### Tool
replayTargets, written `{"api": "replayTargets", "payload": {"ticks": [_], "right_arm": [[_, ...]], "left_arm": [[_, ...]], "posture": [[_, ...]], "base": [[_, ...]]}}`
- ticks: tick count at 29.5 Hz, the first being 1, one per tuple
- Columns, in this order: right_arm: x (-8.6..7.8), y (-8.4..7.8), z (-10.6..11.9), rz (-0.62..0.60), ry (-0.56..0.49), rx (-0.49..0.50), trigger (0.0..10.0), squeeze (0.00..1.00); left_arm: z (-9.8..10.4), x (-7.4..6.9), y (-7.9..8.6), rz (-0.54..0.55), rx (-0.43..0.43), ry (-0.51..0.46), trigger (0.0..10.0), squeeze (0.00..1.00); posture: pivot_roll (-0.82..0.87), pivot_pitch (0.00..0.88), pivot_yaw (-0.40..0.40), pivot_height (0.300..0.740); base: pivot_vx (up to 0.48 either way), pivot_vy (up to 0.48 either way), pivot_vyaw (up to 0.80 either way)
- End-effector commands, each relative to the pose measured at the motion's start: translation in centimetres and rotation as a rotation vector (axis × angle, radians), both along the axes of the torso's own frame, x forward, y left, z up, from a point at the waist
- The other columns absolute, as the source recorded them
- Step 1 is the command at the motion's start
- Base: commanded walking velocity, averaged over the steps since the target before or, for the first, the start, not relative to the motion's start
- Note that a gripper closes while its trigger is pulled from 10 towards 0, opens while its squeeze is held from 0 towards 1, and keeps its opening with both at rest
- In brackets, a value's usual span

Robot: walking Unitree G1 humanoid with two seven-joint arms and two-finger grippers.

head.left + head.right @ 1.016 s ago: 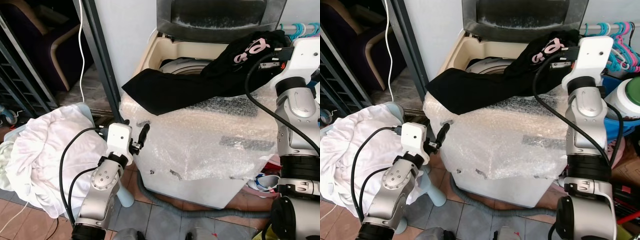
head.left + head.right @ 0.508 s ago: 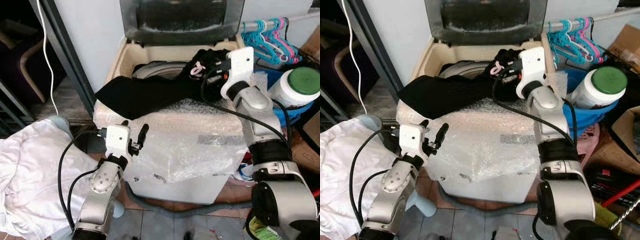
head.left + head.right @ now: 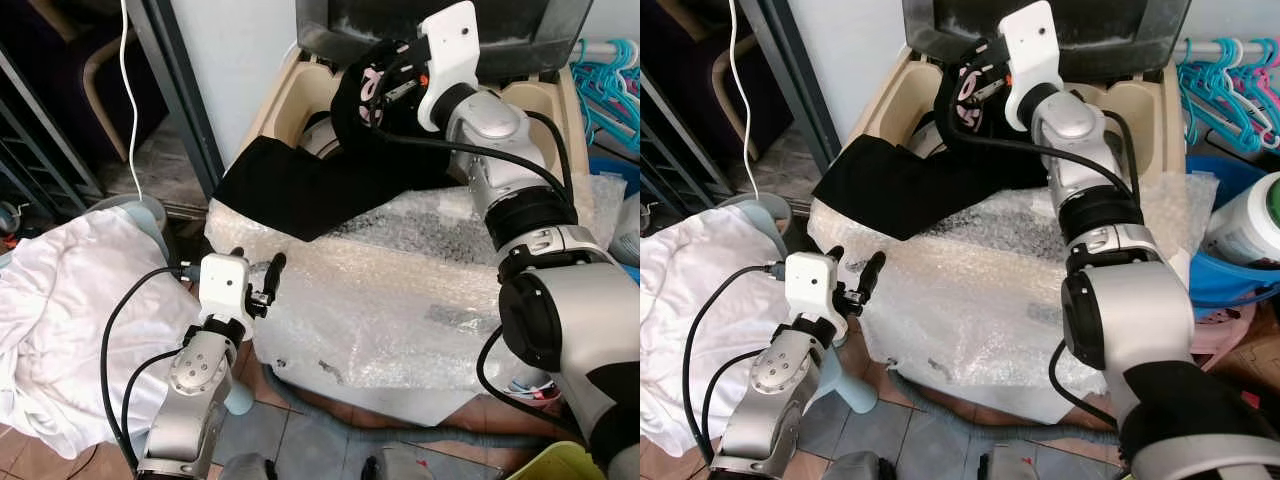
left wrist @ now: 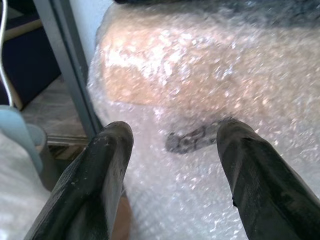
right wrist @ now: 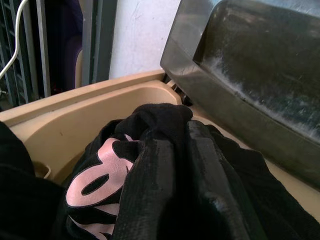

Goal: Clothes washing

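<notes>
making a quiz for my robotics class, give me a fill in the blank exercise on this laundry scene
1. The right end effector is shut on a ____ garment with pink print.
2. The washer has its lid ____.
3. The washer's front is wrapped in ____ wrap.
4. The pile of cloth beside the left end effector is ____ in colour.

Missing words: black; open; bubble; white

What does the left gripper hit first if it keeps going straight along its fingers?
Most likely the bubble wrap covering the washing machine front. The left gripper is open and points right at that wrap, with nothing between the fingers and it. How far off it is can't be judged from here.
</notes>
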State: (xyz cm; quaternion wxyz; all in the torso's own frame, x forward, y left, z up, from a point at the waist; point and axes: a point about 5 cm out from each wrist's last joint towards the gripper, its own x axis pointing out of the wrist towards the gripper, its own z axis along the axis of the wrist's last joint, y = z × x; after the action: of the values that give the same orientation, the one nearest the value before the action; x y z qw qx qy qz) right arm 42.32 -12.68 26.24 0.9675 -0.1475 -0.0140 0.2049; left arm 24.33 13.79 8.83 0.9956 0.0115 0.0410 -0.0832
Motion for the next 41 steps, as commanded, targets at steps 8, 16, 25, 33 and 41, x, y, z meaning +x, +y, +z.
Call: {"api": "replayTargets", "payload": {"ticks": [8,16,25,33,41], "right_arm": [[0.1,-1.4,-2.2,-0.094,0.112,-0.017,10.0,1.00],[-0.3,-2.2,1.7,-0.040,-0.213,0.077,10.0,1.00],[-3.6,-2.5,-6.5,-0.011,-0.090,0.250,10.0,1.00],[-5.8,-1.9,-8.5,-0.117,-0.163,0.347,10.0,0.00],[-7.0,0.0,-5.9,-0.061,-0.344,0.251,10.0,0.00]], "left_arm": [[-0.4,-1.7,1.8,0.065,0.026,0.056,10.0,0.00],[-1.6,-3.4,2.5,0.041,0.053,0.139,10.0,0.00],[-8.2,-6.4,7.1,0.216,0.036,0.592,10.0,0.00],[-11.6,-5.2,9.4,0.201,0.084,0.654,10.0,0.00],[-13.7,-4.9,11.3,0.192,0.273,0.711,10.0,0.00]], "posture": [[0.08,0.099,0.006,0.740],[0.08,0.102,0.005,0.740],[0.04,0.056,0.035,0.740],[0.02,0.000,0.055,0.740],[0.00,0.000,0.043,0.740]], "base": [[0.000,0.000,0.00],[0.000,0.000,0.00],[0.000,0.000,0.00],[0.000,0.000,0.00],[0.000,0.000,0.00]]}}
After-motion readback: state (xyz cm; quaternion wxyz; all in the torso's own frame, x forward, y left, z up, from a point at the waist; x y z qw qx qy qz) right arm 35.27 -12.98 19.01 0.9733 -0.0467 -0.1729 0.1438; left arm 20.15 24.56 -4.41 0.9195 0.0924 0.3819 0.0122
